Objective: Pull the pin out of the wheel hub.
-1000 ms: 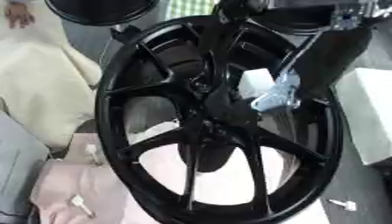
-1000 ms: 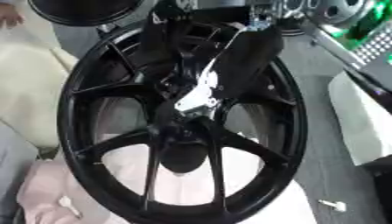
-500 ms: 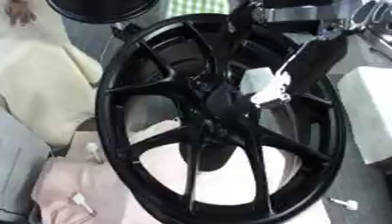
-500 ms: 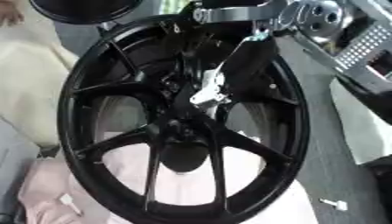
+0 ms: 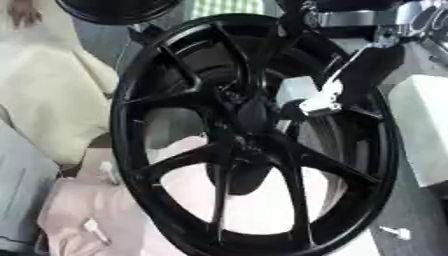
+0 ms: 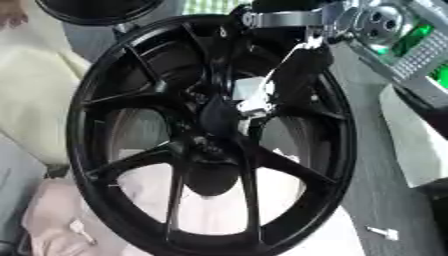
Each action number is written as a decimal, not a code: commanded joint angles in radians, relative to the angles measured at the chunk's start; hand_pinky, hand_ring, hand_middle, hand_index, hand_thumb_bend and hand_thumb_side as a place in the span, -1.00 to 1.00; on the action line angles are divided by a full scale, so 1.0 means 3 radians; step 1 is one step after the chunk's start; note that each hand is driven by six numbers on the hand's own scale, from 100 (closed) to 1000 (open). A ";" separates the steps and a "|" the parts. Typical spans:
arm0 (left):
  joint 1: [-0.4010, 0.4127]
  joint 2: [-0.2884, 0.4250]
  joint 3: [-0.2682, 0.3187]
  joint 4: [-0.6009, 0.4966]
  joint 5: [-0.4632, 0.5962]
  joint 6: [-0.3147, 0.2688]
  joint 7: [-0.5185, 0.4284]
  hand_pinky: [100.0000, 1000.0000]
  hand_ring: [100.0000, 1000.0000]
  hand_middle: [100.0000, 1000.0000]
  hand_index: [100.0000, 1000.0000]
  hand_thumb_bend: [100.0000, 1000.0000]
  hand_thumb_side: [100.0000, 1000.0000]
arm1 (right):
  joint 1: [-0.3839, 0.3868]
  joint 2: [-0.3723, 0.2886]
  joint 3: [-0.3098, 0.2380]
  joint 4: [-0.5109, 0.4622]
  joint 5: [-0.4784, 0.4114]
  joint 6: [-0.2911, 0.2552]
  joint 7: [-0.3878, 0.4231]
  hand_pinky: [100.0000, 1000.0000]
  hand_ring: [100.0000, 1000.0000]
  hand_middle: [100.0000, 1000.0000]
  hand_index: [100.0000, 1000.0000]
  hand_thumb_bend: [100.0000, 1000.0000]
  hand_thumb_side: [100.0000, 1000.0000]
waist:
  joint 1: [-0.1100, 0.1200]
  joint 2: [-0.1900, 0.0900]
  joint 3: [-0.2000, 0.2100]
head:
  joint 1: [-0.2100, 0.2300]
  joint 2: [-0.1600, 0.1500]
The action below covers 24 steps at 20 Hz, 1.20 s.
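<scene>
A large black wheel hub [image 5: 122, 125] with several spokes stands tilted and fills most of both views. Its dark centre [image 5: 249, 114] lies a little above the middle. My right arm comes down from the top right, with a silver joint [image 6: 289, 19] over the rim's top. My right hand [image 5: 308, 100], black with a white and silver part, sits just right of the hub's centre, between two spokes and close against it. I cannot make out the pin at the centre. My left hand shows in neither view.
A small white bolt-like piece [image 5: 395, 232] lies on the grey table at the lower right. A white box [image 5: 424, 130] stands right of the wheel. Pink cloth [image 5: 83, 210] and cream cloth [image 5: 52, 95] lie on the left. Another black wheel [image 5: 114, 9] is at the top.
My right arm has moved a little down and sideways; its silver joint still shows over the rim's top. The hand has stayed by the hub's centre, shifting only slightly.
</scene>
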 commanded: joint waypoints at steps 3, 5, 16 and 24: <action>-0.0038 0.0071 0.0006 -0.0045 0.0002 -0.0006 -0.0009 0.32 -0.06 -0.14 0.11 0.65 -0.09 | -0.0022 -0.0098 -0.0071 0.0115 0.0081 -0.0040 -0.0008 0.66 0.54 0.45 0.57 -0.16 -0.32 | 0.0030 -0.0049 0.0001 | 0.0003 -0.0020; -0.0038 0.0071 0.0006 -0.0046 0.0002 -0.0007 -0.0009 0.32 -0.06 -0.14 0.11 0.65 -0.09 | -0.0022 -0.0091 -0.0068 0.0144 0.0098 -0.0059 -0.0009 0.66 0.54 0.45 0.57 -0.16 -0.32 | 0.0031 -0.0048 0.0001 | 0.0003 -0.0019; -0.0044 0.0075 0.0007 -0.0044 0.0012 -0.0006 -0.0014 0.33 -0.06 -0.14 0.11 0.64 -0.11 | 0.0025 -0.0093 -0.0049 0.0220 0.0098 -0.0213 0.0144 0.66 0.53 0.43 0.56 -0.24 -0.63 | 0.0032 -0.0043 0.0003 | 0.0003 -0.0016; -0.0049 0.0074 0.0006 -0.0047 0.0008 -0.0004 -0.0018 0.33 -0.06 -0.14 0.11 0.64 -0.12 | 0.0044 -0.0066 -0.0036 0.0239 0.0104 -0.0202 0.0112 0.64 0.48 0.34 0.48 -0.29 -0.82 | 0.0037 -0.0039 0.0005 | 0.0003 -0.0019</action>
